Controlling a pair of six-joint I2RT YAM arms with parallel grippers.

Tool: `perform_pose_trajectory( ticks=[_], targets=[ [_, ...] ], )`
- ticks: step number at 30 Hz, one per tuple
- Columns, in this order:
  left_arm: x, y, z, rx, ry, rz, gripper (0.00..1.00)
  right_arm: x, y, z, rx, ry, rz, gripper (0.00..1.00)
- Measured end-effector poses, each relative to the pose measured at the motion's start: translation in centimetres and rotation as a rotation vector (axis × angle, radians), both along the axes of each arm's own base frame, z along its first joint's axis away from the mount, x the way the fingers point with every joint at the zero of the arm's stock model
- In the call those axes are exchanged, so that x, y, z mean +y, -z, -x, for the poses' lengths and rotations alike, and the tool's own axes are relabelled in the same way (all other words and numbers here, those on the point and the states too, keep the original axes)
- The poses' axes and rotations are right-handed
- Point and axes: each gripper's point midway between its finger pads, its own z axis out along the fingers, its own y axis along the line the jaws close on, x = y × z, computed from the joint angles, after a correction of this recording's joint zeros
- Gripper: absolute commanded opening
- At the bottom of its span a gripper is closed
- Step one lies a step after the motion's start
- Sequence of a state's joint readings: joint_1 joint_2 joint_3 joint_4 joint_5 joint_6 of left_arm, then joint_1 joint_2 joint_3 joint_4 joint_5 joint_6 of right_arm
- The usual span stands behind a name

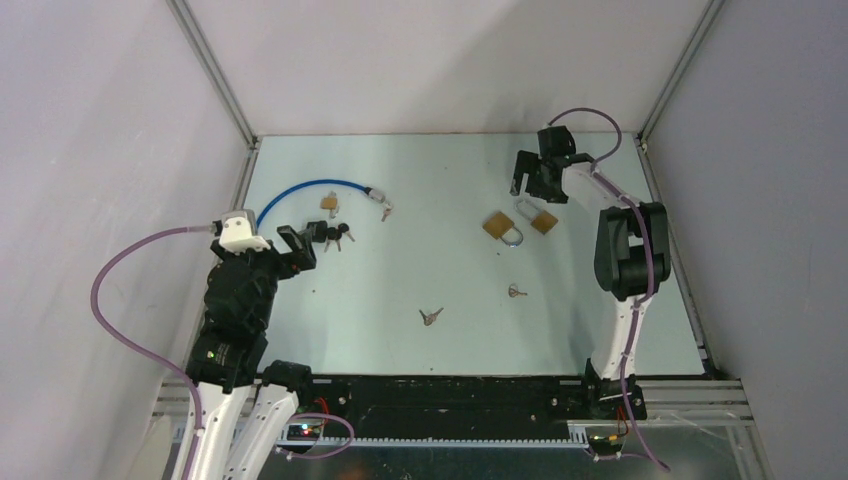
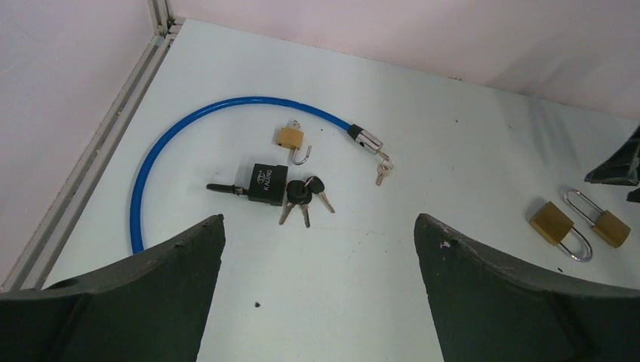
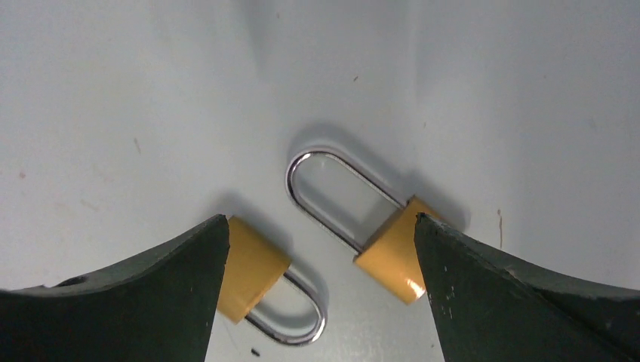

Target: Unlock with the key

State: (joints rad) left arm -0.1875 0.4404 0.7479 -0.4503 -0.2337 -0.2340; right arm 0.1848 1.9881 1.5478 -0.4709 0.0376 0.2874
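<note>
Your right pincer point(image 3: 318, 219) hangs released above two brass padlocks point(image 3: 253, 268), arm stretched far forward; left pincer point(image 2: 318, 219) is released too, arm bent.

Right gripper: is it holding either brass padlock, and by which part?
Nothing held. The right gripper is open above the two brass padlocks, both lying free on the table. The left gripper is open, empty too.

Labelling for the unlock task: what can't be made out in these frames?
- Right wrist view: first brass padlock, body partly behind a finger of the right tool; second brass padlock, corner behind the other finger.
- Left wrist view: blue cable, near end hidden behind a finger of the left tool.
- Top view: loose keys, too small to match to a lock.
</note>
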Motion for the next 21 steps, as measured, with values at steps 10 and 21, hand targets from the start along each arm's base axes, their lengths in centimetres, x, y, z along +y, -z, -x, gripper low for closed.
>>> perform_pose_trajectory(
  ticks=[10,21],
  targets=[
    [0.0,-0.1,0.1,-0.005,0.001,0.0,0.98,-1.6,5.0,-0.4,0.165,0.018,0.052,0.92],
    [0.1,-0.7,0.5,-0.031,0.001,0.005,0.98,-2.9,6.1,4.7,0.282,0.06,0.067,0.89]
  ],
)
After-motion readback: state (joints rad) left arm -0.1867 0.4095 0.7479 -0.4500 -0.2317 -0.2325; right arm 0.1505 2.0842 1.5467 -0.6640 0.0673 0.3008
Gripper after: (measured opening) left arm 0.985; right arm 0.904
